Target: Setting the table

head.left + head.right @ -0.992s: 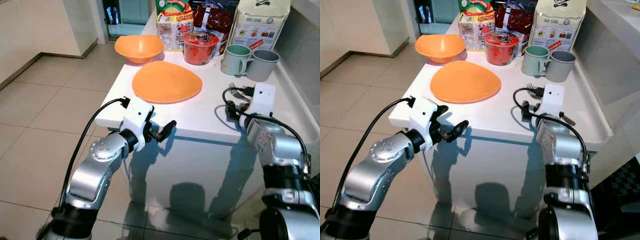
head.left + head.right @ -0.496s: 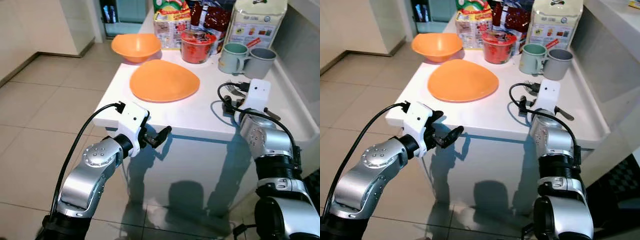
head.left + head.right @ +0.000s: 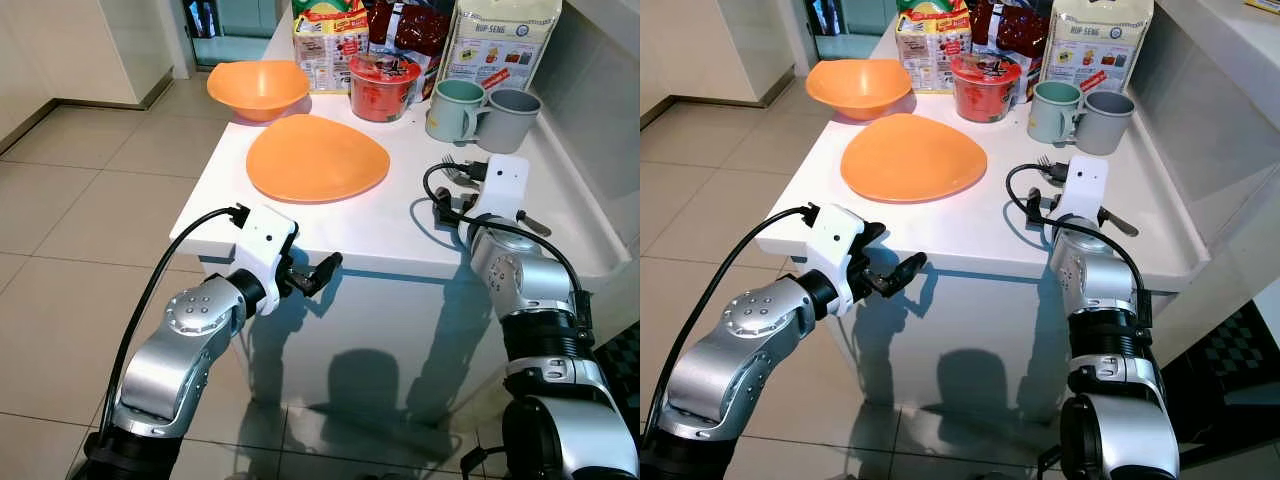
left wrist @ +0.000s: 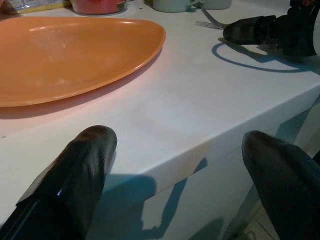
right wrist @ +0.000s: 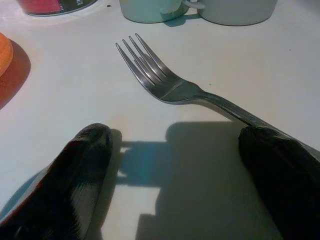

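The right gripper rests spread on the white table over the fork lying beside the orange plate, while the left gripper, also spread, hovers at the table's front edge.

Your left gripper is extended forward, fingers spread apart. Your right gripper is lowered with its fingers parted wide.

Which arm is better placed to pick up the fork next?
Right. The right gripper is over the table with its fingers open, the fork lying just ahead between them. The left gripper is off the table's front edge, near the orange plate.
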Motion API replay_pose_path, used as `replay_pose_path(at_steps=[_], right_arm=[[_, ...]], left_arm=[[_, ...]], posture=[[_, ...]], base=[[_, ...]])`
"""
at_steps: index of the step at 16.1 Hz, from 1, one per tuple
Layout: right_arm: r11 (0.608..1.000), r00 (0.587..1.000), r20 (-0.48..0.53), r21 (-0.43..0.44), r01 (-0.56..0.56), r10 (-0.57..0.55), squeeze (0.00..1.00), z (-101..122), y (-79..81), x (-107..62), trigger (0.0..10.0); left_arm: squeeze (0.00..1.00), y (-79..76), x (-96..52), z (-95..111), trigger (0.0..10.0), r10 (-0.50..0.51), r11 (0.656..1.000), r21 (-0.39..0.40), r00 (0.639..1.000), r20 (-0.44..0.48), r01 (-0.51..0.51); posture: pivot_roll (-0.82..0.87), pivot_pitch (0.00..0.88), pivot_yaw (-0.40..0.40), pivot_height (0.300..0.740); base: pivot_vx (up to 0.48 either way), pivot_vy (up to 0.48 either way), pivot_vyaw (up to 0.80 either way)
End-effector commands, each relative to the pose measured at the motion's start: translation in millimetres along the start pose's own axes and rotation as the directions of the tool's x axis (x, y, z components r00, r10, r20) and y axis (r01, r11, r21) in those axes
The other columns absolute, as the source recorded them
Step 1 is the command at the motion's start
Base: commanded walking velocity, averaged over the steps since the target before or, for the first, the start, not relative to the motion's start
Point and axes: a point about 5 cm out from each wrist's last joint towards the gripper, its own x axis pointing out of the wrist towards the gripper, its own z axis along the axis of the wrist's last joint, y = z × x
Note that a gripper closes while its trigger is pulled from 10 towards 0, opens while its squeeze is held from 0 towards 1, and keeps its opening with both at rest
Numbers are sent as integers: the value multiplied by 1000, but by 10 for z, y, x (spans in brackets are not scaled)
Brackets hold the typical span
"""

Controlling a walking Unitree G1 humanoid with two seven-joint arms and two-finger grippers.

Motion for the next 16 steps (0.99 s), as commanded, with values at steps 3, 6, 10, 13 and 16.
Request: replay_pose_path(at_steps=[3, 6, 10, 13, 16], right_arm=[[999, 995, -96, 40, -21, 25, 1000, -236, 61, -13, 10000], [998, 997, -75, 44, -33, 36, 1000, -166, 100, -32, 10000], [999, 992, -121, 34, 35, -30, 180, -222, 5, -1, 10000], [998, 994, -103, 37, 43, -39, 0, -200, -1, -5, 7529], [998, 997, -77, 62, 29, -24, 0, -138, 42, -15, 0]], left_arm=[[0, 3, -23, 24, 10000, 0, 1000, 8, 1000, 0, 0], [0, -2, -24, 14, 10000, 3, 1000, 7, 1000, -1, -3], [0, -6, -13, 21, 10000, 1, 1000, 5, 1000, 2, -1], [0, -7, -13, 24, 10000, 1, 1000, 5, 1000, 3, -1], [0, -11, -12, 24, 10000, 2, 1000, 5, 1000, 3, -2]], posture=[[104, 82, 1, 740], [103, 79, -5, 740], [101, 79, -5, 740], [101, 80, -5, 740], [101, 82, -8, 740]], base=[[0, 0, 0], [0, 0, 0], [0, 0, 0], [0, 0, 0], [0, 0, 0]])
